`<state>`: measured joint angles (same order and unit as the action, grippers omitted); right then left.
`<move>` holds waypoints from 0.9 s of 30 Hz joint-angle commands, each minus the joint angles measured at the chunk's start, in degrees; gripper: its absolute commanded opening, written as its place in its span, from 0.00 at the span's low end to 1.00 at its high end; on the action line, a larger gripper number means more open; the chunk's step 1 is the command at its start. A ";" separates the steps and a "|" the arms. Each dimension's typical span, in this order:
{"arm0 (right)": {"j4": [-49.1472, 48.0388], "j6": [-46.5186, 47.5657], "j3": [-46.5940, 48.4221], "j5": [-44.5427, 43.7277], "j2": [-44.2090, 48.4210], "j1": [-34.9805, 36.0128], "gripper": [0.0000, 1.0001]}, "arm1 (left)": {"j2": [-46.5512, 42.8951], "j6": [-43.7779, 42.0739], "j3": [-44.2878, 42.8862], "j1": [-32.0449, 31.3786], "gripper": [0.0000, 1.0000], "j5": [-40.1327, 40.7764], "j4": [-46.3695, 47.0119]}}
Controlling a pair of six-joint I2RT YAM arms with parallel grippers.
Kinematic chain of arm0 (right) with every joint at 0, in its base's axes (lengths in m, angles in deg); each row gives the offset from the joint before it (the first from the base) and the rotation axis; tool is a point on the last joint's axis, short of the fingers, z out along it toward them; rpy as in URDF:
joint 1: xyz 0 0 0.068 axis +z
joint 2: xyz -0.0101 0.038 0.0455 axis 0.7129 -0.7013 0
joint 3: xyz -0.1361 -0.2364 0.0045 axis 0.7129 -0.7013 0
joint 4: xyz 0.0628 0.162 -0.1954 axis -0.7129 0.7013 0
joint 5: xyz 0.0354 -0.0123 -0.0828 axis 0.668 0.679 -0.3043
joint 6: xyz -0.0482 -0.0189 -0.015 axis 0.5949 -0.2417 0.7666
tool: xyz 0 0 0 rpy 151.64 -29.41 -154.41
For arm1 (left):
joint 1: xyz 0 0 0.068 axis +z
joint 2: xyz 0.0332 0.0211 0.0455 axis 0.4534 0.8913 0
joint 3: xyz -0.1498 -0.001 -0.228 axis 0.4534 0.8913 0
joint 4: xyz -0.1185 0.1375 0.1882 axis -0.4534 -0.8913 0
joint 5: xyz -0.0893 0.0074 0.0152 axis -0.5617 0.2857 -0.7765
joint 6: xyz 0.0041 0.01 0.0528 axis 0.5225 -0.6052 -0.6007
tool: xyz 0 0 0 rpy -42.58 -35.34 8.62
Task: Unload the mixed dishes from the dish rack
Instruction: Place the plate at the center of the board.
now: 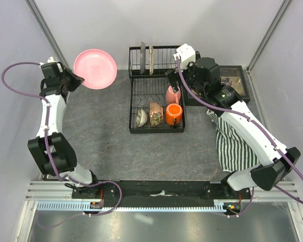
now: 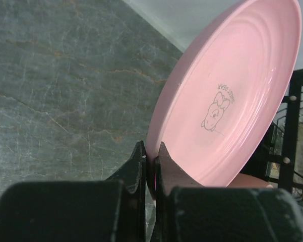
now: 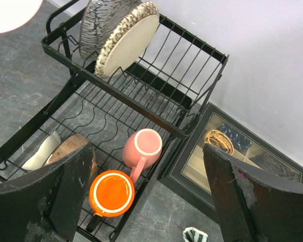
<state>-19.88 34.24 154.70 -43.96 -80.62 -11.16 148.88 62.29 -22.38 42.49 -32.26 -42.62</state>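
From above, I see the left gripper (image 1: 73, 80) closed on the rim of the pink plate (image 1: 95, 68). It holds the plate in the air over the far left part of the table (image 1: 101, 136), well apart from the rack (image 1: 132, 103). In the back section of the rack a dark plate (image 1: 142, 57) and a speckled plate (image 1: 151, 59) stand on edge, side by side. In the flat basket there are a pale bowl (image 1: 140, 118), a brown bowl (image 1: 156, 114), an orange mug (image 1: 173, 114) and, behind it, a pink mug (image 1: 173, 94). The right gripper (image 1: 177, 83) hangs over the right side of the rack, above the pink mug. A striped cloth (image 1: 234, 146) lies under the right arm, and a dark tray (image 1: 237, 83) is just beside the rack

In the left wrist view, both fingers (image 2: 137, 169) pinch the lower edge of the pink plate, which is tilted and shows a small drawing

In the right wrist view, the jaws stand wide apart and hold nothing. Between them, lower down, I see the two mugs with their bottoms toward the camera
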 commanded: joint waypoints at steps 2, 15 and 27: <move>-1.34 -0.43 -0.63 -0.09 0.92 -0.64 0.98 | 6.29 6.86 -1.10 0.20 0.02 0.42 1.14; -1.43 -0.69 -3.17 1.13 1.27 -2.22 0.98 | 17.11 9.67 4.79 0.38 0.02 -3.18 5.97; -2.74 -0.52 -6.43 1.31 2.85 -2.93 0.98 | 22.48 10.12 6.11 3.19 0.02 -4.94 7.64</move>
<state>-20.10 34.24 149.04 -43.37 -79.83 -13.72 171.92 70.44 -16.74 44.68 -34.75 -38.84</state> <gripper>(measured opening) 0.979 0.064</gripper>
